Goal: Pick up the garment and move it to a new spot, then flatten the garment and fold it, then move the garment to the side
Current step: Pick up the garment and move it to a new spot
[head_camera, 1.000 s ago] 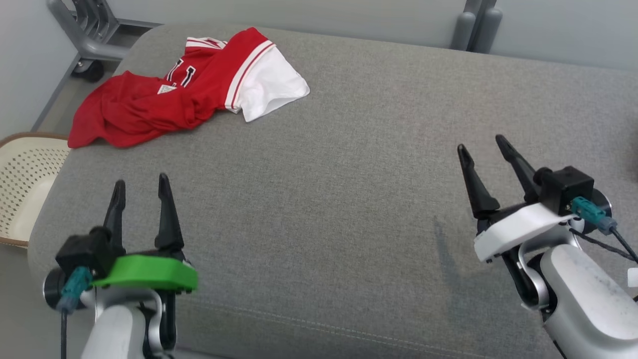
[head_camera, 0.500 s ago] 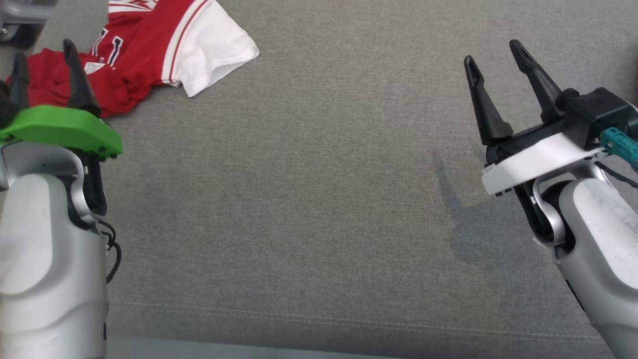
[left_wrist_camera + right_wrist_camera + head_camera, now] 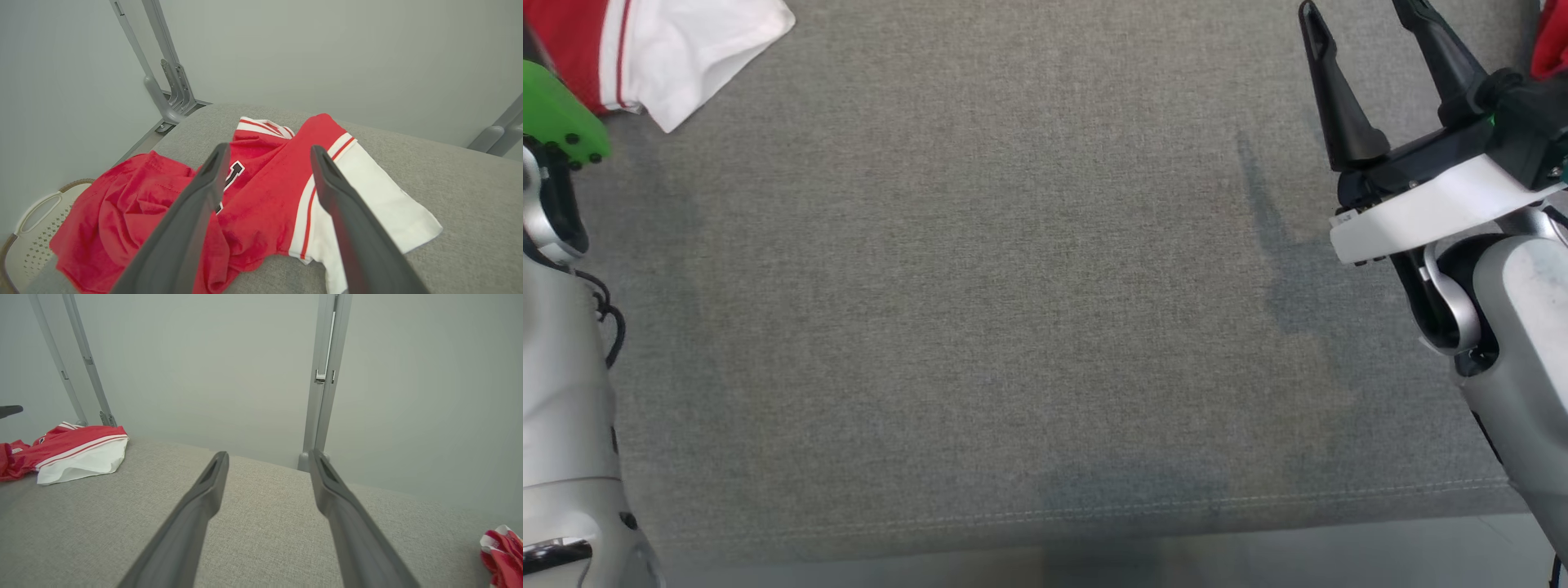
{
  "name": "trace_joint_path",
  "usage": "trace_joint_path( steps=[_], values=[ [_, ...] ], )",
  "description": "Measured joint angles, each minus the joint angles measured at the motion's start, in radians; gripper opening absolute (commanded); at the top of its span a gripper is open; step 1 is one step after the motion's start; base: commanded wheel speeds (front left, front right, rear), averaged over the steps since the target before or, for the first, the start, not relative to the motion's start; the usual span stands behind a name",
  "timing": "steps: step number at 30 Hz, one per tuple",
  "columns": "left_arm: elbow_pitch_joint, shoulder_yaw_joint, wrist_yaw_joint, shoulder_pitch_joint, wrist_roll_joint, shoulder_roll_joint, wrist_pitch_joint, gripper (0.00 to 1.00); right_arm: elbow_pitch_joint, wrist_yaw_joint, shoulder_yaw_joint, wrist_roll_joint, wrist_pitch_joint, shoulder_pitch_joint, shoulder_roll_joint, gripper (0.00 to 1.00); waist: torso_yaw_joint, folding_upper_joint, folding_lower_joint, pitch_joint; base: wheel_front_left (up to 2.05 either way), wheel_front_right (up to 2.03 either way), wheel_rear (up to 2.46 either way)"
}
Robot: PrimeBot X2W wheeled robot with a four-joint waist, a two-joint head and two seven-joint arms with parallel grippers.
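Where it lies bunched near the far left corner of the grey woven fabric surface (image 3: 980,286), the red short-sleeved garment (image 3: 261,192) shows deep folds in its body, striped red-and-white trim, black-and-white lettering and one white sleeve spread flat. The left gripper (image 3: 269,150) points at it from close by, fingers spread wide and empty; one finger hides part of the lettering. The right gripper (image 3: 1356,12) is likewise spread and empty, over bare fabric well apart from it. The head view's top left corner cuts the garment down to sleeve and trim
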Motion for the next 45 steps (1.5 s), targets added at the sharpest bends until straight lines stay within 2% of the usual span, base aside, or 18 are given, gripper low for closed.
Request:
trace_joint_path(
  steps=[4, 12, 23, 24, 25, 26, 27, 28, 34, 42, 45],
  values=[
    [0.055, 0.023, 0.000, -0.054, 0.051, 0.023, 0.021, 1.00, -0.019, 0.002, -0.011, -0.003, 0.006, -0.018, -0.012, 1.00, -0.031, 0.0000, 0.0000, 0.055, 0.00, 0.00, 0.00],
    [0.176, 0.036, 0.000, -0.129, 0.118, 0.011, 0.070, 1.00, -0.025, 0.002, -0.024, -0.013, 0.005, -0.029, -0.026, 1.00, -0.073, 0.0000, 0.0001, 0.141, 0.00, 0.00, 0.00],
    [0.277, 0.082, 0.000, -0.204, 0.222, 0.020, 0.109, 1.00, -0.024, 0.005, -0.019, -0.018, 0.004, -0.031, -0.024, 1.00, -0.081, 0.0000, 0.0000, 0.167, 0.00, 0.00, 0.00],
    [0.285, 0.084, 0.000, -0.208, 0.227, 0.022, 0.113, 0.67, -0.023, 0.006, -0.019, -0.018, 0.004, -0.031, -0.024, 1.00, -0.081, 0.0000, 0.0000, 0.166, 0.00, 0.00, 0.00],
    [0.295, 0.085, 0.000, -0.213, 0.235, 0.022, 0.117, 0.44, -0.023, 0.006, -0.019, -0.018, 0.004, -0.031, -0.024, 1.00, -0.082, 0.0000, 0.0000, 0.166, 0.00, 0.00, 0.00],
    [0.305, 0.085, 0.000, -0.218, 0.244, 0.022, 0.123, 0.44, -0.020, 0.006, -0.018, -0.018, 0.002, -0.031, -0.024, 1.00, -0.082, 0.0000, 0.0000, 0.164, 0.00, 0.00, 0.00],
    [0.313, 0.086, 0.000, -0.222, 0.248, 0.021, 0.123, 0.12, -0.015, 0.006, -0.018, -0.018, -0.004, -0.031, -0.023, 1.00, -0.082, 0.0000, 0.0000, 0.162, 0.00, 0.00, 0.00],
    [0.322, 0.087, 0.000, -0.225, 0.250, 0.020, 0.123, 0.00, -0.011, 0.006, -0.018, -0.018, -0.005, -0.031, -0.023, 1.00, -0.083, 0.0000, 0.0000, 0.159, 0.00, 0.00, 0.00],
    [0.376, 0.092, 0.000, -0.226, 0.276, 0.011, 0.131, 0.00, 0.023, 0.006, -0.013, -0.018, -0.019, -0.029, -0.016, 1.00, -0.083, 0.0000, 0.0000, 0.126, 0.00, 0.00, 0.00],
    [0.428, 0.036, -0.001, -0.226, 0.291, -0.003, 0.129, 0.00, 0.074, 0.007, 0.002, -0.015, -0.050, -0.009, 0.009, 1.00, -0.078, 0.0000, 0.0000, 0.069, 0.00, 0.00, 0.00],
    [0.432, 0.030, -0.015, -0.226, 0.291, -0.009, 0.112, 0.00, 0.097, 0.007, 0.009, -0.006, -0.063, 0.005, 0.025, 1.00, -0.076, 0.0000, 0.0000, 0.042, 0.00, 0.00, 0.00]
  ],
)
